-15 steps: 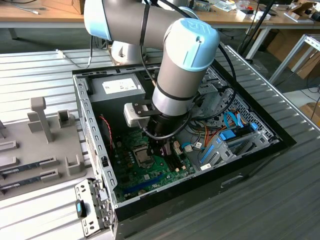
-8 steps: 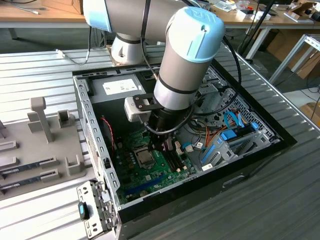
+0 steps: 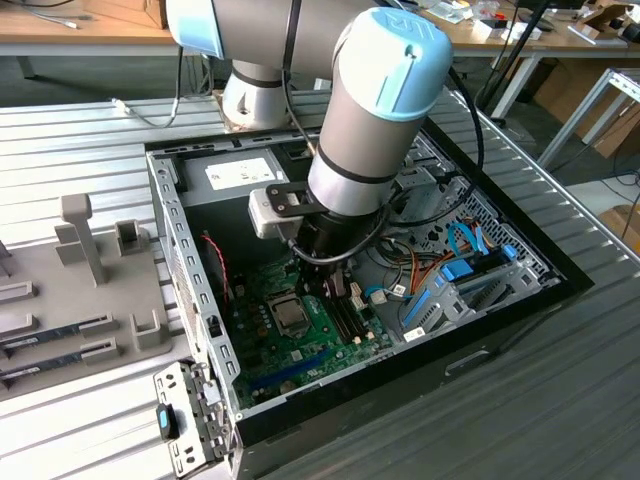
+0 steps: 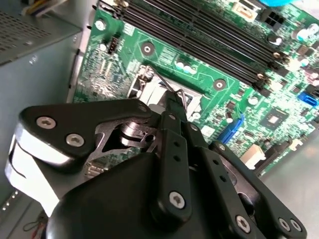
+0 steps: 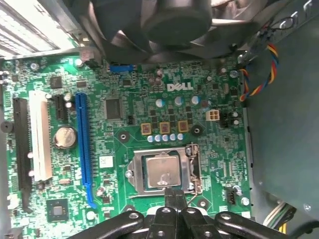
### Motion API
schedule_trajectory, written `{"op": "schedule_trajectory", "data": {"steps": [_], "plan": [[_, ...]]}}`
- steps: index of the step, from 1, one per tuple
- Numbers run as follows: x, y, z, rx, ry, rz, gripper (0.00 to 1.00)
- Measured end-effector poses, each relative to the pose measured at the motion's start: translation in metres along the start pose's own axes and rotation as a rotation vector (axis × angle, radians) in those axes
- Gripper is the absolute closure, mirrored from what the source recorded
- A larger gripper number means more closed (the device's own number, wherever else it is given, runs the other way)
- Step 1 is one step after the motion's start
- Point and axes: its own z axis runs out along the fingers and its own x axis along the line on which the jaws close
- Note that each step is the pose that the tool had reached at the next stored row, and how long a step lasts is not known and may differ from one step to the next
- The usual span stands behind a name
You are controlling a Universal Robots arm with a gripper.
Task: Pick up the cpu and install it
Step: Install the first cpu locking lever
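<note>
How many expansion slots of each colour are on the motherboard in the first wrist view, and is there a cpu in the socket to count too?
blue slot: 1
white slot: 1
black slots, one long and one short: 2
cpu, lying in the socket: 1
Total: 5

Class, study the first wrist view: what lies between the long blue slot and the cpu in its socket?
Mostly bare green board. In the first wrist view, between the blue slot and the cpu sit a small white label and the socket's metal frame.
</note>
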Motion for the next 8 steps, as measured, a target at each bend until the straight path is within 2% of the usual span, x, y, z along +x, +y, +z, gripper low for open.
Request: {"op": "schedule_trajectory", "data": {"steps": [3,4,8], "plan": [[-0.0083,-0.0012,0.0011,-0.0018,0.0001,0.000,0.89],[-0.0138,-0.0013,0.0012,-0.0022,0.0003,0.000,0.89],[-0.0153,0.0005,0.0013,-0.0020,-0.0001,0.000,0.89]]}}
